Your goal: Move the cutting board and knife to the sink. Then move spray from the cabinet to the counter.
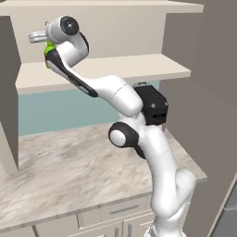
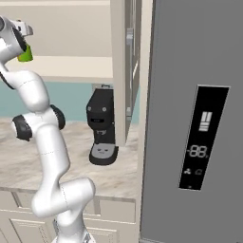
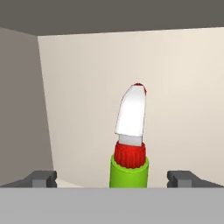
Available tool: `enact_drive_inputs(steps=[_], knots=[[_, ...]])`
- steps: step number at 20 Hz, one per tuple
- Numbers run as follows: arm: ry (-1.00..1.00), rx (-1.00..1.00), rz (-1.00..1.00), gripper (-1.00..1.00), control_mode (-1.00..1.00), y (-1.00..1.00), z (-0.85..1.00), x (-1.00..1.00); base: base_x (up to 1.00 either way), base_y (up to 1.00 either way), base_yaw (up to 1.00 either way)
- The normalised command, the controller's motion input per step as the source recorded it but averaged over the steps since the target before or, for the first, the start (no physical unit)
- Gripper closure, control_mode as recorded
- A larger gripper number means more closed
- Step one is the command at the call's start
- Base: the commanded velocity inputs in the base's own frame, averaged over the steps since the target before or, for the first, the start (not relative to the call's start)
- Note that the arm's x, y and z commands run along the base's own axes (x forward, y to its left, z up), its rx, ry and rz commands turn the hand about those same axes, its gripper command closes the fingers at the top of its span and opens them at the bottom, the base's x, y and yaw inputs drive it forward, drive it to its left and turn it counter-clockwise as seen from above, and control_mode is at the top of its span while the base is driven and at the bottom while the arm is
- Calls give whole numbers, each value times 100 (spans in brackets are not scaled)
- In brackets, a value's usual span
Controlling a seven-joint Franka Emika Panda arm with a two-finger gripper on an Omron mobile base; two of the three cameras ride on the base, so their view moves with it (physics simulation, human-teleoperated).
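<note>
A simulated kitchen with a teal backsplash: the beige marble-patterned stone counter (image 1: pixel 69 166) with grey-brown veining runs below the beige open-fronted cabinet (image 1: pixel 111 67) of plain flat shelves, and panelled drawers with grey handles (image 1: pixel 124 209) sit under the counter's edge. In the right base view a black coffee machine (image 2: pixel 101 126) stands on the counter beside a tall grey refrigerator (image 2: pixel 194 118) with a dark display panel.

The white arm reaches up and into the cabinet's shelf opening. The small green spray bottle (image 3: pixel 129 173) stands upright on the shelf, near the cabinet's left inner wall and in front of its pale back panel. In the hand view it has a bright green round body, a ribbed red collar above that, and a white tapered nozzle top tipped with red; its lower part falls below the frame there. From the left base view just a sliver of green (image 1: pixel 48 52) shows behind the wrist, and in the right base view a patch of green (image 2: pixel 25 53) shows beside the hand.

The two-finger gripper (image 3: pixel 117 178) has its jaws spread wide, one dark fingertip (image 3: pixel 41 178) on each side of the bottle with a clear gap to the green body on both sides; it grasps nothing.
</note>
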Motion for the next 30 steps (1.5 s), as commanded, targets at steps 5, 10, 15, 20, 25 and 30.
enact_drive_inputs(steps=[5,10,15,20,25,30], knots=[[0,0,0,-100,-100,0,0,14,0,0,0],[0,0,0,-100,-100,0,0,20,0,0,0],[0,0,0,-100,-100,0,-4,4,0,0,0],[0,0,0,100,-100,0,0,0,0,0,0],[0,0,0,100,-100,0,0,0,0,0,0],[0,0,0,100,-100,0,0,1,0,0,0]])
